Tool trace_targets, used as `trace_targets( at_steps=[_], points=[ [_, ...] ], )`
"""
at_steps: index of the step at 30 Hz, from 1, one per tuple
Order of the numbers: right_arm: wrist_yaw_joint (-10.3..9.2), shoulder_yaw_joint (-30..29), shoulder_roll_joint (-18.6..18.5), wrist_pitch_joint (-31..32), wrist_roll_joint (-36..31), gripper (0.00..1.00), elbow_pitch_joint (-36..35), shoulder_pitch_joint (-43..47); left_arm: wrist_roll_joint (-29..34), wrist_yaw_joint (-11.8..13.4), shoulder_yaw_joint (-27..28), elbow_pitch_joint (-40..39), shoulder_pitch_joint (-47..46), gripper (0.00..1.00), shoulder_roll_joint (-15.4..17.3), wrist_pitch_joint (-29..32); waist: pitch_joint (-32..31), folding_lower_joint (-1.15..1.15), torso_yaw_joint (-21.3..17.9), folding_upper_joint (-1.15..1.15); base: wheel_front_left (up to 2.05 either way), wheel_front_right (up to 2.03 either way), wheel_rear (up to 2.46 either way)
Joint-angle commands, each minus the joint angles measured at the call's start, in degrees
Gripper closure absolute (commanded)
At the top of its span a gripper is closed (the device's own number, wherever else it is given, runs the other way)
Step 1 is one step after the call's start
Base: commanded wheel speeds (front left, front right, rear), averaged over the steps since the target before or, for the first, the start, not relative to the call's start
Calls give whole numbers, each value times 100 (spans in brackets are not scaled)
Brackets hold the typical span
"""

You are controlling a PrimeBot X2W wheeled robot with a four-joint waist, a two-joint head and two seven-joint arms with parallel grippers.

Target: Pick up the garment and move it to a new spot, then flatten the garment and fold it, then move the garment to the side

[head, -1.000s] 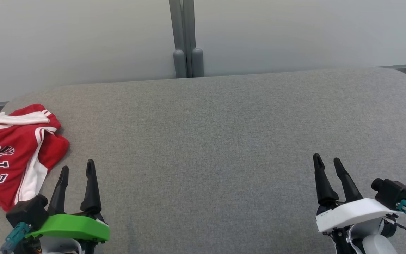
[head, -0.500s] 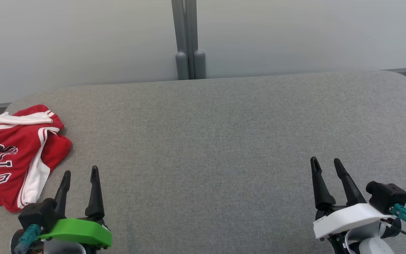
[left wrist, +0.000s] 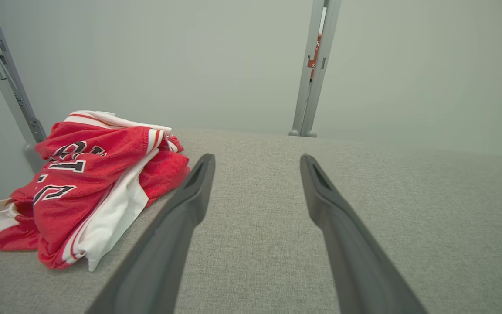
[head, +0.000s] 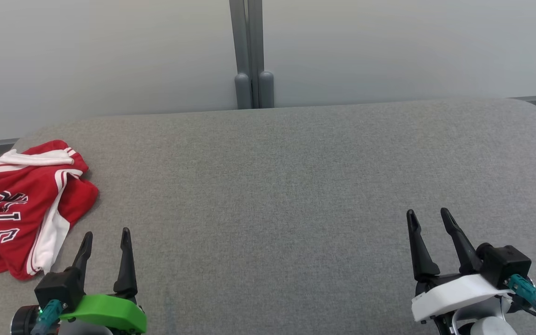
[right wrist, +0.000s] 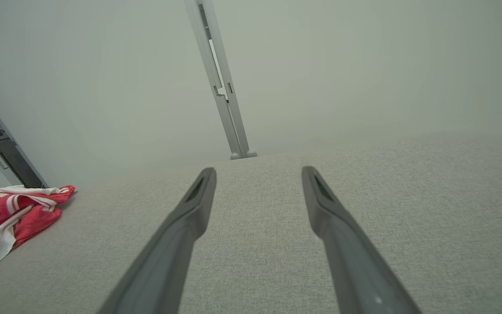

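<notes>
While the head camera shifts, the garment (head: 26, 204) lies unmoved.

Black, white-edged lettering (head: 3, 216) sits on the red garment (head: 44, 186) at the left edge of the head view. Folds break it up (strokes like L and S show), so no whole word reads.

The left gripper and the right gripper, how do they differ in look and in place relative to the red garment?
The left gripper has a green cover behind its fingers; the right gripper has a white cover. The left gripper sits close beside the red garment, not touching it; the right gripper is far from it, across the grey cushion. Both have dark fingers, stand open and hold nothing.
</notes>
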Motion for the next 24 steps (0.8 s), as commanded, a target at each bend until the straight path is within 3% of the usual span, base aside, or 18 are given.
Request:
trace_targets(
  at_steps=[1, 24],
  points=[
    [2, 19, -34, -71, -197, 0, -81, 46, 131, 2, 8, 44, -27, 0, 37, -69, -18, 0, 11, 0, 0, 0, 0],
    [1, -148, -38, -270, -894, 0, -91, 151, 601, 29, 76, 153, -9, 0, 74, -269, -85, 0, 29, 0, 0, 0, 0]
  ],
)
